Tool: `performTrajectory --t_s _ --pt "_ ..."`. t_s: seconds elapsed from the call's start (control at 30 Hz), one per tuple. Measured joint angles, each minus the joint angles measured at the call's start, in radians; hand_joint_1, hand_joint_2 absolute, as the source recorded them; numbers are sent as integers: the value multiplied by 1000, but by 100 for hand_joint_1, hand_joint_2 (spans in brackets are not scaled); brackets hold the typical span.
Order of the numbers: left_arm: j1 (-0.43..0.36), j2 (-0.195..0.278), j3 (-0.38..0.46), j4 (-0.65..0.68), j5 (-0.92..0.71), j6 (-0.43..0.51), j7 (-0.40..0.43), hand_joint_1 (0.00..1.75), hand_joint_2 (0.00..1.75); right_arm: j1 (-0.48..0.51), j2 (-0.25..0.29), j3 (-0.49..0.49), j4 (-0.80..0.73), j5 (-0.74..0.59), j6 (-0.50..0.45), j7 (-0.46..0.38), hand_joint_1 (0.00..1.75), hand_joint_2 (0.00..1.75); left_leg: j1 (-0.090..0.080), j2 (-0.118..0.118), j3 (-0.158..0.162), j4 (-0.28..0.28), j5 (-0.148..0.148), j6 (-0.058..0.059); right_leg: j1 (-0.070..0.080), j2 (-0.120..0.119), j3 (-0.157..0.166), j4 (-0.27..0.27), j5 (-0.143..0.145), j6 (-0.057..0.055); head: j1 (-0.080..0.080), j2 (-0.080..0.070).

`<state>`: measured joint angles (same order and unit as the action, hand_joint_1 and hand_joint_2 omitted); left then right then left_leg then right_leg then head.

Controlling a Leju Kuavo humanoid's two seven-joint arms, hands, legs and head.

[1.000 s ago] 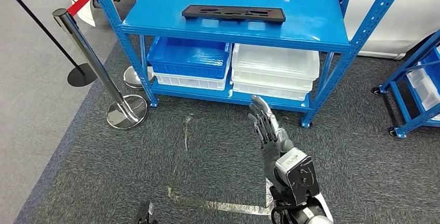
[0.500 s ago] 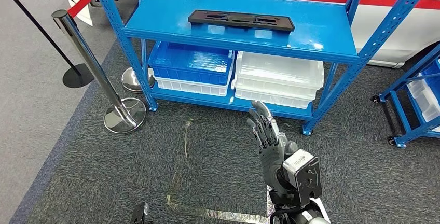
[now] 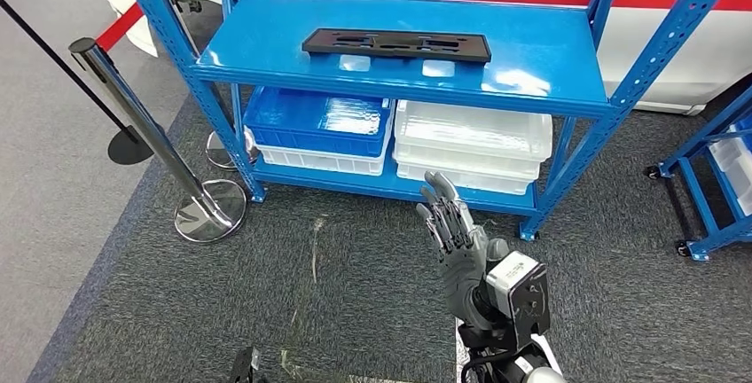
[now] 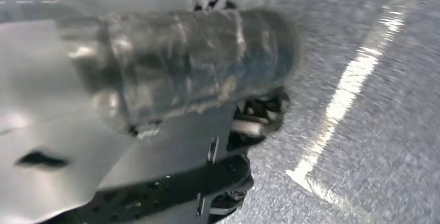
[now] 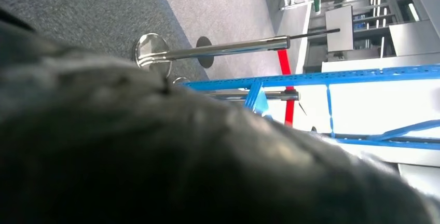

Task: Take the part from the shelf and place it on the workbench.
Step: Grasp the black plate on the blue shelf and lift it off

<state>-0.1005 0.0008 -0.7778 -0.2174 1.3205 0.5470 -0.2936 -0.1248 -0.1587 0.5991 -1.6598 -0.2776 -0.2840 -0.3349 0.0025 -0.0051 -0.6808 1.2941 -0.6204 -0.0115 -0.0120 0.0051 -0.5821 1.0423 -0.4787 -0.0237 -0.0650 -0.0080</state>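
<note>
Standing on grey carpet, the blue shelf (image 3: 567, 55) bears the flat black part (image 3: 396, 44) on its upper deck. Right hand (image 3: 452, 228), raised, fingers apart and empty, is well below and short of it.

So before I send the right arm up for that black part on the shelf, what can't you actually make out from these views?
- Left hand: left wrist view is motion-blurred; open or shut can't be told.
- Right hand: right wrist view is blocked by its own dark cover; the head view shows it from behind with the fingers extended, holding nothing.
- Black part: cut-outs too small to read.
- White bins: contents hidden by the shelf above.
- Workbench: cannot be made out.
</note>
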Motion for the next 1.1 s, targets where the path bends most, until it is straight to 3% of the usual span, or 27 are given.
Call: performTrajectory --t_s 0.03,0.07,0.13,0.2,0.33,0.4,0.47,0.5,0.53,0.63,0.7,0.8,0.87,0.97,1.0,1.03,1.07,1.1 --pt "0 0 0 0 0 0 0 0 0 -1 0 0 0 -1 1 0 0 0 0 0 -9 -14 33 2 2 1 12 0 -8 0 0 0" --pt "0 0 0 0 0 0 0 0 0 -2 1 0 0 -1 1 0 0 0 -1 0 1 -63 81 7 3 3 26 0 -18 0 0 0" --pt "3 1 0 0 -1 0 1 0 0 -4 1 1 0 -1 -1 0 0 0 -5 0 42 -179 157 20 5 5 48 -3 -36 5 2 0" --pt "4 3 0 1 -2 0 1 0 0 -4 1 2 1 -1 -6 0 0 0 -13 -1 74 -245 165 32 5 7 63 -8 -46 15 3 0" --pt "5 5 0 2 -10 -1 4 0 0 -3 1 2 1 -4 -21 0 0 175 -13 -3 115 -288 153 50 3 3 69 15 -51 35 4 0" --pt "5 7 0 3 -15 -2 4 0 0 -3 1 2 1 -6 -26 0 0 175 -10 -2 135 -298 147 60 0 2 16 105 -82 42 6 0" --pt "3 8 0 3 -19 -4 4 0 0 1 1 2 1 -7 -28 0 0 175 -9 -2 147 -299 136 66 -1 2 -72 221 -119 50 6 0" --pt "4 8 0 3 -20 -5 4 0 0 4 0 2 2 -8 -28 0 0 175 -9 -2 154 -299 128 66 -2 2 -106 251 -121 52 6 0" --pt "5 8 0 3 -21 -5 5 0 0 5 0 2 2 -8 -28 0 0 175 -8 -2 165 -299 120 65 -3 2 -124 248 -105 55 6 0" --pt "8 9 0 3 -23 -7 6 0 0 5 0 2 2 -8 -26 1 0 175 -5 -3 203 -296 87 53 -7 -1 -95 88 22 56 7 0" --pt "5 10 0 4 -24 -7 7 0 0 4 0 3 4 -8 -25 4 0 175 -6 -5 211 -292 66 40 -4 -3 -76 20 53 46 10 0" --pt "3 11 0 5 -29 -8 7 0 0 -2 1 5 5 -6 -23 8 0 175 -6 -3 220 -278 53 23 -2 -1 -62 14 48 24 10 0" --pt "1 12 0 5 -34 -10 6 0 0 -11 3 5 5 -3 -20 11 0 175 -4 -2 198 -223 38 15 -4 -1 -45 8 39 11 10 0" --pt "0 12 0 5 -37 -13 6 0 0 -20 4 6 6 0 -16 18 0 175 -1 -1 81 -50 -26 5 -2 -2 -24 5 20 2 10 0" --pt "1 12 -1 5 -37 -14 6 0 0 -21 4 6 6 0 -15 18 0 175 0 -1 45 -15 -37 3 -1 -1 -16 5 12 1 10 0" --pt "2 12 -1 5 -38 -14 5 0 0 -21 4 6 7 0 -14 18 0 175 0 -1 24 -12 -28 4 1 0 -5 5 3 1 10 0" --pt "3 12 -1 5 -38 -15 5 0 0 -21 4 6 7 1 -14 19 0 175 0 -1 20 -43 4 6 2 1 8 5 -6 2 10 0" --pt "4 12 -1 5 -38 -15 5 0 0 -22 4 6 7 1 -13 19 0 175 -1 -1 28 -102 57 11 3 2 22 4 -16 3 10 0"
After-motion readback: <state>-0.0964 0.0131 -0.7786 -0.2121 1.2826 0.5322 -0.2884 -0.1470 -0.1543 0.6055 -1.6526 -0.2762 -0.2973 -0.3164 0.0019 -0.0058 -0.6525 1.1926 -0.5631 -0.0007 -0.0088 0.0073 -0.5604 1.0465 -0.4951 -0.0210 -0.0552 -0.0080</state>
